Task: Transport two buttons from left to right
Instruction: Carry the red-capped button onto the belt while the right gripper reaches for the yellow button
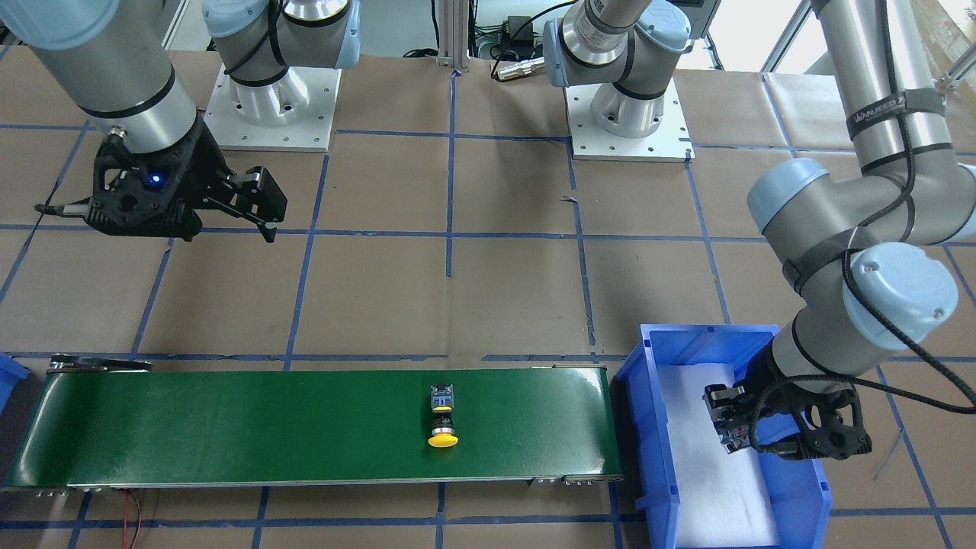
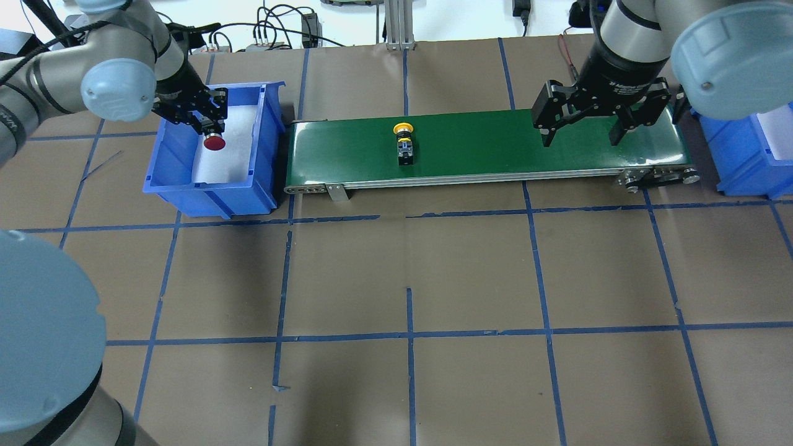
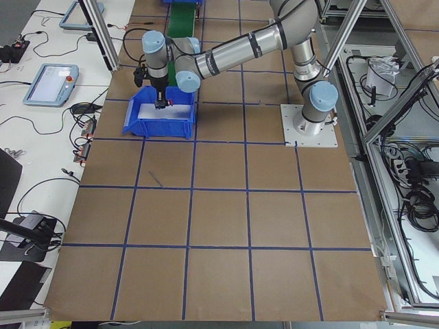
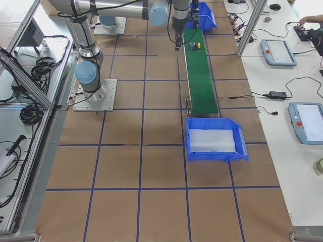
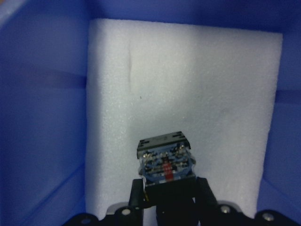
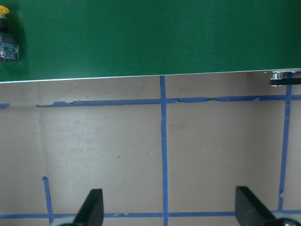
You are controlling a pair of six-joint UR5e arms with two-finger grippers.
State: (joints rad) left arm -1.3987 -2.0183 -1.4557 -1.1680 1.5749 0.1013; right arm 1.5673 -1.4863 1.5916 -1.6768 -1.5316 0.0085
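Crossing brown table paper (image 2: 477,272), blue tape lines (image 2: 410,371)

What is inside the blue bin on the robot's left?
The bin holds a white foam pad. The left gripper, shut on the red button, reaches in above it. The button is held clear above the pad, not touching it.

A green conveyor belt (image 2: 483,145) runs left to right along the far side of the brown-papered table (image 2: 471,272), which is gridded with blue tape (image 2: 410,371). The left blue bin (image 2: 210,198), lined with white foam (image 2: 238,148), and the right blue bin (image 2: 737,167) stand at the belt's two ends.
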